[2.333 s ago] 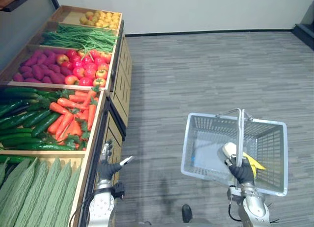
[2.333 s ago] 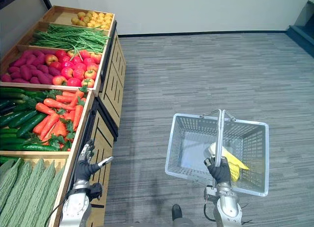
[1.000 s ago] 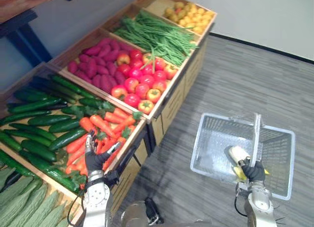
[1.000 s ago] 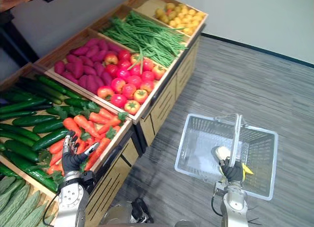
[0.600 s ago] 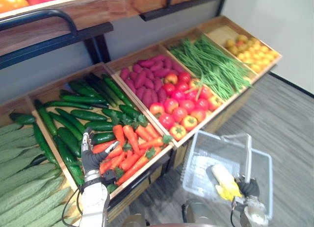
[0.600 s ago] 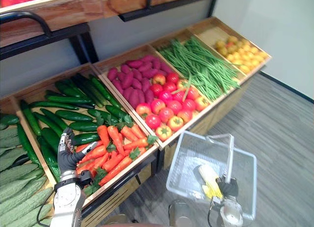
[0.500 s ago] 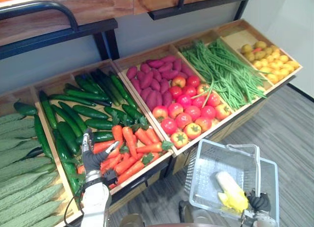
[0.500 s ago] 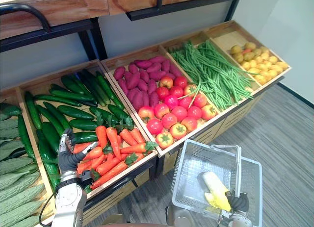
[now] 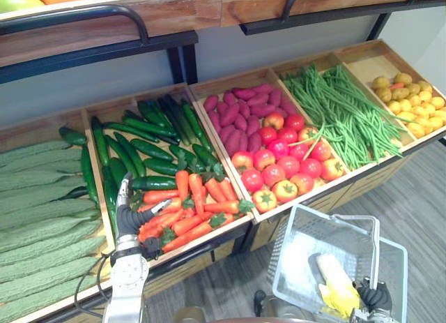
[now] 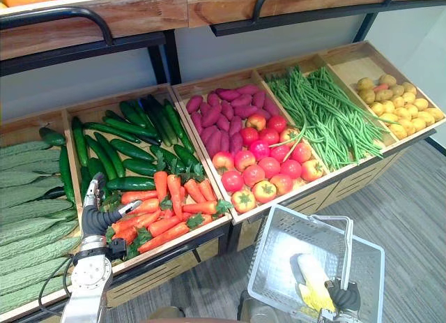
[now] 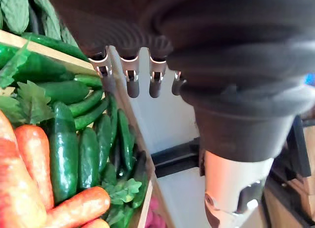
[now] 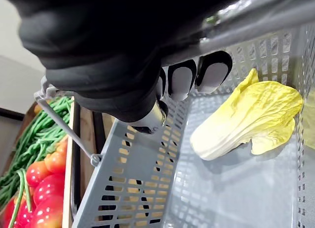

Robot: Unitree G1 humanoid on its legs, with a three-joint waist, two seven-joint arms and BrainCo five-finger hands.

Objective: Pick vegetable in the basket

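Gripping the grey metal handle [image 9: 379,253] of the grey plastic mesh basket [image 9: 306,229], the right robot hand [image 9: 376,297] is cut off by the lower edge of the head views. Its curled, dark-tipped fingers [image 12: 182,78] are seen in its wrist view. A pale yellow-white leafy cabbage [image 12: 241,124] lies on its side on the basket's floor. The left robot hand [image 9: 129,215] is held open, fingers straight, over the front left corner of the wooden stand's [image 9: 369,58] compartment of orange carrots [image 9: 188,211] and dark green cucumbers [image 9: 139,152]. Contact with them cannot be told.

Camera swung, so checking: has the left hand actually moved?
Yes. The left hand was off the stand's front edge; now it hovers over the carrots, beside the cucumbers.
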